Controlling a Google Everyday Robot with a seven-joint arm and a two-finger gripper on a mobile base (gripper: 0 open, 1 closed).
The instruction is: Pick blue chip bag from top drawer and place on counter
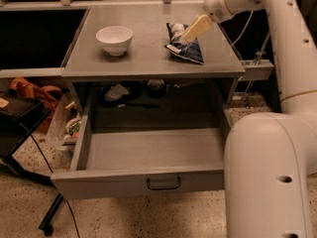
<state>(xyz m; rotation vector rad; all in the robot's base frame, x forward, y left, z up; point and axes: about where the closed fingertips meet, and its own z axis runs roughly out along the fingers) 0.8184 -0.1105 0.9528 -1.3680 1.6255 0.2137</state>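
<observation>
dim warm light; gripper (189, 34) pale over counter (148, 51) rt side.

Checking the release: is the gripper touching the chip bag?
No. The camera view shows the gripper over the upper right corner of the bag on the counter, raised clear of it.
</observation>
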